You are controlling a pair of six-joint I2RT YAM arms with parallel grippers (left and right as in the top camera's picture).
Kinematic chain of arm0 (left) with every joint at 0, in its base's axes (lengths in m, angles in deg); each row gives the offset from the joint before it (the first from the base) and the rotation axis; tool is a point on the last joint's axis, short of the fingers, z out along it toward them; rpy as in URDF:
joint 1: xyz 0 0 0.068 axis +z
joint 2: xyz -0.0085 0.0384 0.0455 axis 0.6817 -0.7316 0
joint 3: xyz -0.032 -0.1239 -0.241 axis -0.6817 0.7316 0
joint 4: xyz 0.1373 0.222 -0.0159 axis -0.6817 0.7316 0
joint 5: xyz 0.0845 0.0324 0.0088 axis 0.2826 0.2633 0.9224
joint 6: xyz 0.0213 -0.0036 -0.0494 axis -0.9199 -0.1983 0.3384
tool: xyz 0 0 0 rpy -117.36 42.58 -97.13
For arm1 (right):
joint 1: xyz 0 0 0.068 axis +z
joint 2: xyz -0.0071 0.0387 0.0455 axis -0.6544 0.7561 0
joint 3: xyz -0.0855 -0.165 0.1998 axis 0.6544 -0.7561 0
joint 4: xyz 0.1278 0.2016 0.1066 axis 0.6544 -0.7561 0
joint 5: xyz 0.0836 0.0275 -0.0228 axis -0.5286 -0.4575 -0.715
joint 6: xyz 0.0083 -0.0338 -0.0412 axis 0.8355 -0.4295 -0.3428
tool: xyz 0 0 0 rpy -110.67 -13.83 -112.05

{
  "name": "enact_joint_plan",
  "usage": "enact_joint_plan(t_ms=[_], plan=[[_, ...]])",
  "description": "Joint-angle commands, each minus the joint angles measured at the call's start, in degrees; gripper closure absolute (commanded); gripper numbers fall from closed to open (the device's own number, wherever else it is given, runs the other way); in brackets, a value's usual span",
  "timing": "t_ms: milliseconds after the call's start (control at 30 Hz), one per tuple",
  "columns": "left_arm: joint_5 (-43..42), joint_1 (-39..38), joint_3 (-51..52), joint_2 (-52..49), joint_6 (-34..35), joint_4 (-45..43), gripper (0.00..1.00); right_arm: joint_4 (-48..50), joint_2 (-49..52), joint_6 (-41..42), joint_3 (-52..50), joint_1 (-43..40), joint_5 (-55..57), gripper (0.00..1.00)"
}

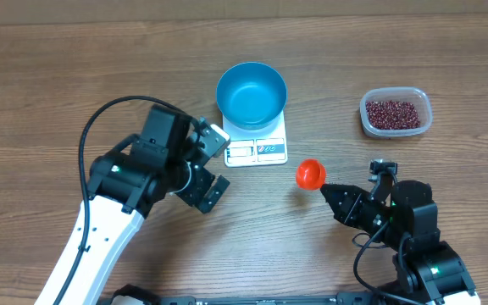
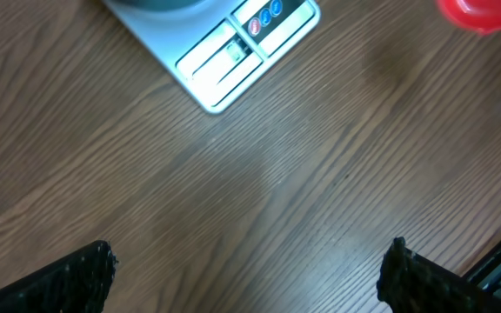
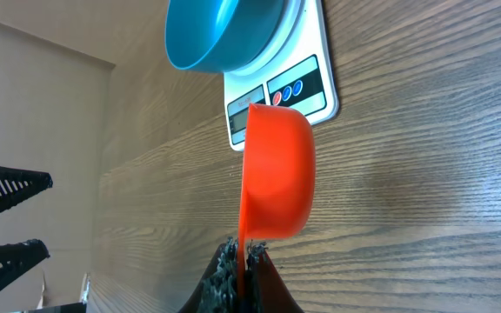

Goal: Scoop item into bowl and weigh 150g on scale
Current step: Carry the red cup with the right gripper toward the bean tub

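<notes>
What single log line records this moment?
left fingers open, empty; right fingers shut on scoop; bowl empty on scale; beans in tub

table [image 1: 74, 68]: matt wood grain | bowl [image 1: 252, 94]: smooth blue plastic | scoop [image 3: 277, 170]: glossy orange plastic

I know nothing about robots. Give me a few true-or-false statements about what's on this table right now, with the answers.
1. The blue bowl stands on the white scale. True.
2. The blue bowl is already full of beans. False: it looks empty, and the beans lie in the clear tub off to one side.
3. The right gripper holds the orange scoop by its handle. True.
4. The left gripper is clamped on the white scale. False: it is open, holds nothing, and is beside the scale.
</notes>
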Motion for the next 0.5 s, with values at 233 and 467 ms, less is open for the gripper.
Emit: enact_joint_plan(t_ms=[233,467], plan=[[1.90,1.77,-1.40,0.07,-1.51,0.46,0.00,-0.26,-0.26,-0.09,1.99,-0.42,0.13,0.96],[1.75,1.77,-1.62,0.09,-1.51,0.48,0.00,-0.26,-0.26,-0.09,1.99,-0.42,0.11,0.96]])
